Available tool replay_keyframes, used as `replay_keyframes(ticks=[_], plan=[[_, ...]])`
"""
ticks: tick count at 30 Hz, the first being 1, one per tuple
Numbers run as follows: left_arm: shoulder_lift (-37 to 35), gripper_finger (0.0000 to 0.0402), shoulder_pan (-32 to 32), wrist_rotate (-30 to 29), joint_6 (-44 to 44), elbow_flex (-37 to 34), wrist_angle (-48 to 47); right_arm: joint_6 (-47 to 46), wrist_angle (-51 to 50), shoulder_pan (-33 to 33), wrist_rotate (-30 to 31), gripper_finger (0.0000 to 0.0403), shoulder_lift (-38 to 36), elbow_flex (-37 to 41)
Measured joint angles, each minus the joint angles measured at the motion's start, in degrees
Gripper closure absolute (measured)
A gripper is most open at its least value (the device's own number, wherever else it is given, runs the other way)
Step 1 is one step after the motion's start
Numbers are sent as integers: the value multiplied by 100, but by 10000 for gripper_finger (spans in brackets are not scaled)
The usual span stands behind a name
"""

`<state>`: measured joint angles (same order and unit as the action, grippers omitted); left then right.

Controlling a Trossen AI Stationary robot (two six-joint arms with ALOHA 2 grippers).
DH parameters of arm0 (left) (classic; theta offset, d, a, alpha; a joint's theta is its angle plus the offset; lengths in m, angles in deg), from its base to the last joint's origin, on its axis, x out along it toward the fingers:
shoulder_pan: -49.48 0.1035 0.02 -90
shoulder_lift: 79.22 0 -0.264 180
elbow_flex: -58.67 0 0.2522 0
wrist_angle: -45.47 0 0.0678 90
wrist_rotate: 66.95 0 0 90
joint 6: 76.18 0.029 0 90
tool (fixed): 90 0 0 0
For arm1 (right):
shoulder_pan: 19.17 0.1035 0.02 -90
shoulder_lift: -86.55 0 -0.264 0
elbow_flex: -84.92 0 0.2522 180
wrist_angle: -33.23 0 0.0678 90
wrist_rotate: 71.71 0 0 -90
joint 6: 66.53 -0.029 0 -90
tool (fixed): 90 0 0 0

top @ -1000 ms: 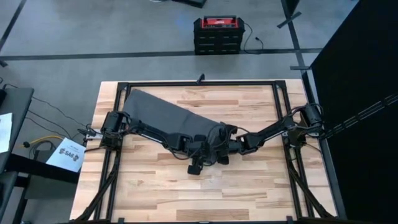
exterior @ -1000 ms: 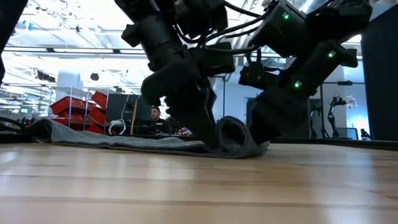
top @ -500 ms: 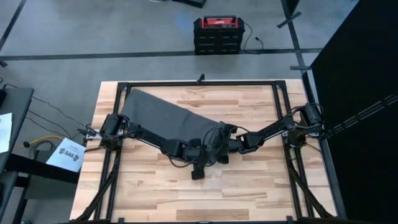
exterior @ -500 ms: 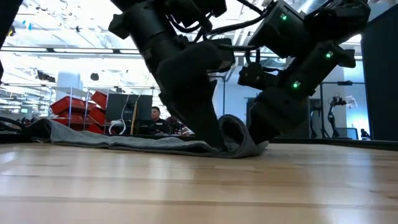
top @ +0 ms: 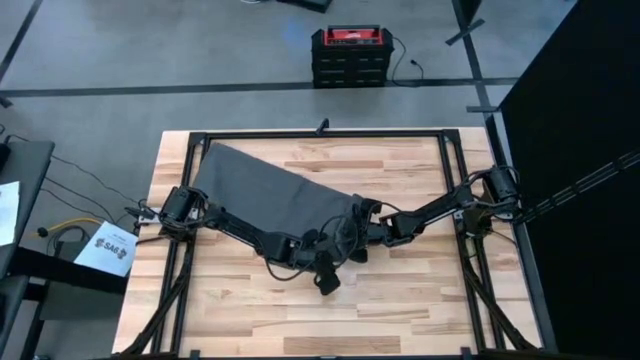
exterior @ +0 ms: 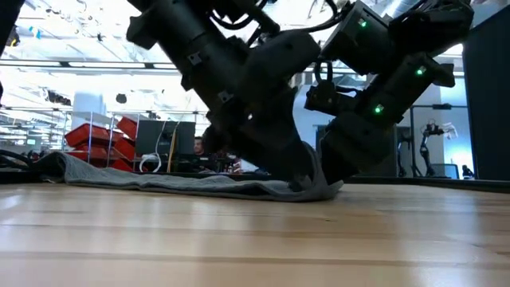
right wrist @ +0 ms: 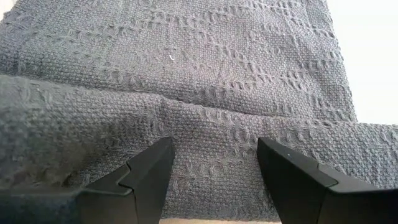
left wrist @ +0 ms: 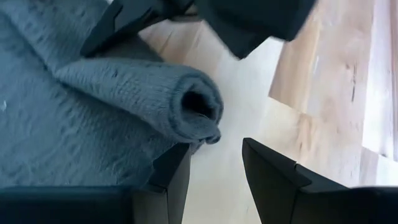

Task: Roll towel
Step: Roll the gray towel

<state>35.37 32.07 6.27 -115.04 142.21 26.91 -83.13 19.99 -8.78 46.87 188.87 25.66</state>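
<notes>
Across the tabletop's middle the towel [top: 265,188] is lying diagonally toward the far-left corner, its near-right end curling into a roll. L gripper [left wrist: 214,163], fingers apart, is sitting at the roll's end; R gripper [right wrist: 214,163], fingers apart, is hovering over the cloth.

The towel [top: 262,190] is a plain dark grey knitted cloth lying flat on the table, stretched as a long rectangle from about ten o'clock of the tabletop down toward its centre. Its end nearest the centre is curled over into a short, loose roll [left wrist: 163,99] with an open hollow at its side; the rest [right wrist: 186,56] lies unrolled and smooth [exterior: 159,182].
</notes>
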Motion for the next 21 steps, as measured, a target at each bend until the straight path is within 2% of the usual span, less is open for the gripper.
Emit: replay_keyframes(ticks=[6, 12, 14, 18, 21], plan=[[2, 268, -168, 285, -254, -174, 651, 0, 0, 0, -2, 177, 0, 0], [-192, 268, -313, 326, -195, -169, 951, 4, 2, 0, -2, 177, 0, 1], [-358, 268, -347, 116, -37, -163, 1041, 13, 2, 0, -2, 177, 0, 0], [-529, 268, -354, -997, 370, -160, 1150, 15, 2, 0, -6, 177, 0, 0], [-472, 268, -222, -1117, 444, -160, 1227, 0, 0, 0, -7, 177, -2, 0]])
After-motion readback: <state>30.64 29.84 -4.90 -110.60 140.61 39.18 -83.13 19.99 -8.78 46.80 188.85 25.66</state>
